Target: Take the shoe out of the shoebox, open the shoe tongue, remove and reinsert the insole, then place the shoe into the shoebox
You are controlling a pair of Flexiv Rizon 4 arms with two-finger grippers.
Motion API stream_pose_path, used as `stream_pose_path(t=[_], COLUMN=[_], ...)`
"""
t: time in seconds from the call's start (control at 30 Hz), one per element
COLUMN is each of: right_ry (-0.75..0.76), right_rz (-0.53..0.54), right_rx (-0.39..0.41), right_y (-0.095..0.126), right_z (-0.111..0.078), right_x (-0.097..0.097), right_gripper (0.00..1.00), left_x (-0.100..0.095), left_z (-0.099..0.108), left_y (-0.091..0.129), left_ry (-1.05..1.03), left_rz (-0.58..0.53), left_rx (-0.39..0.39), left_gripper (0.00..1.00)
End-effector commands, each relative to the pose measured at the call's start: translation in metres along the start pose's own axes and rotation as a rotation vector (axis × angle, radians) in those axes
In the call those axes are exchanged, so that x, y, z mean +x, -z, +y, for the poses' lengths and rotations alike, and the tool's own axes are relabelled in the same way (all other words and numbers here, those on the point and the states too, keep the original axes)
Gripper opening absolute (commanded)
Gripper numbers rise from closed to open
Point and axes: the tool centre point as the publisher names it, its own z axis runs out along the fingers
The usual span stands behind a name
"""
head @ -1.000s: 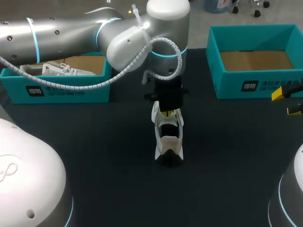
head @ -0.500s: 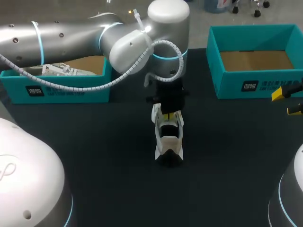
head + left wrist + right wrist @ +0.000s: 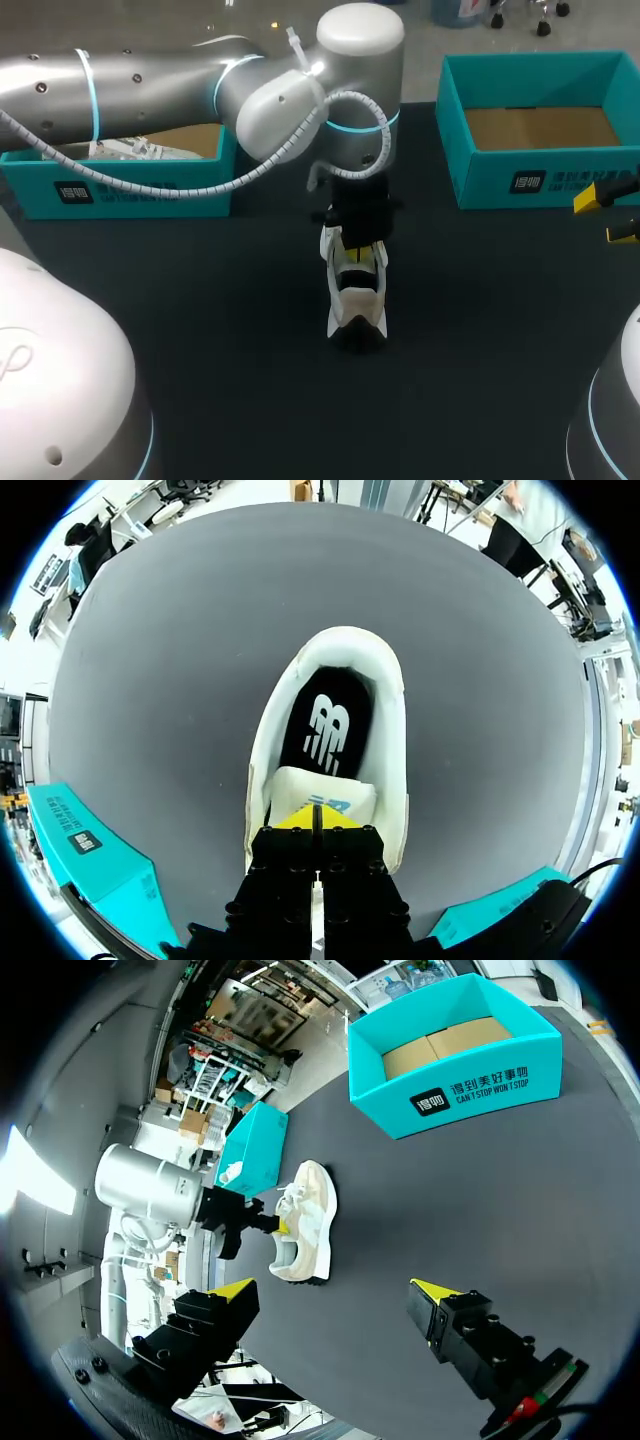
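- Since the earlier frames, the left arm [image 3: 150,90] has shifted slightly toward the right shoebox [image 3: 540,180]. Its pincer now sits a little further over the shoe [image 3: 357,295]. The shoe itself has not moved.
- Left shoebox [image 3: 120,190]: stands at the far left of the surface [image 3: 200,300]. The left arm crosses above it and hides most of the interior. White contents [image 3: 125,150] show inside but cannot be identified.
- Left pincer [image 3: 313,818]: fingers pressed together, yellow tips at the near edge of the tongue [image 3: 322,792]. Whether any tongue material is caught between them cannot be told. In the head view its black body hides the shoe's far end.
- Shoe: stands on its sole at mid-surface, well apart from both boxes and directly under the left pincer. The dark insole [image 3: 325,725] lies ahead of the tips, with the heel beyond it.
- Right shoebox: far right, open. Only its cardboard floor shows, and its right wall is cut off.
- Right pincer [image 3: 330,1295]: spread, holding nothing, near the right shoebox and well apart from the shoe. Only its yellow tips and part of its black fingers show in the head view.
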Motion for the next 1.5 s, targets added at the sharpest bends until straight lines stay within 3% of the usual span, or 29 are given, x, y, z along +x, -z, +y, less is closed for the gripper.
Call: stream_pose_path(t=[0.03, 0.17, 0.27, 0.33, 0.4, 0.83, 1.1, 1.3, 1.5], right_ry=[-0.001, -0.001, -0.001, -0.001, -0.001, -0.001, -0.001, -0.001, -0.001], right_rz=[-0.003, -0.003, -0.003, -0.003, -0.003, -0.003, -0.003, -0.003, -0.003], right_rx=[0.0, 0.0, 0.0, 0.0, 0.0, 0.0, 0.0, 0.0, 0.0], right_y=[-0.001, -0.001, -0.001, -0.001, -0.001, -0.001, -0.001, -0.001, -0.001], right_z=[0.0, 0.0, 0.0, 0.0, 0.0, 0.0, 0.0, 0.0, 0.0], right_x=[0.0, 0.0, 0.0, 0.0, 0.0, 0.0, 0.0, 0.0, 0.0], right_gripper=[1.0, 1.0, 1.0, 1.0, 1.0, 1.0, 1.0, 1.0, 1.0], left_x=[0.002, 0.006, 0.013, 0.018, 0.018, 0.022, 0.04, 0.048, 0.043], left_z=[-0.002, -0.005, -0.009, -0.013, -0.02, -0.025, -0.037, -0.044, -0.055], left_y=[0.009, 0.027, 0.038, 0.04, 0.044, 0.045, 0.054, 0.058, 0.06], left_ry=[0.02, 0.148, 0.449, 0.587, 0.562, 0.577, 0.964, 1.121, 1.176], left_rz=[-0.01, -0.012, -0.03, -0.109, -0.175, -0.188, -0.223, -0.259, -0.322], left_rx=[-0.024, -0.042, -0.047, -0.031, -0.049, -0.069, -0.124, -0.1, -0.034], left_gripper=[0.0, 0.0, 0.0, 0.0, 0.0, 0.0, 0.0, 0.0, 0.0])
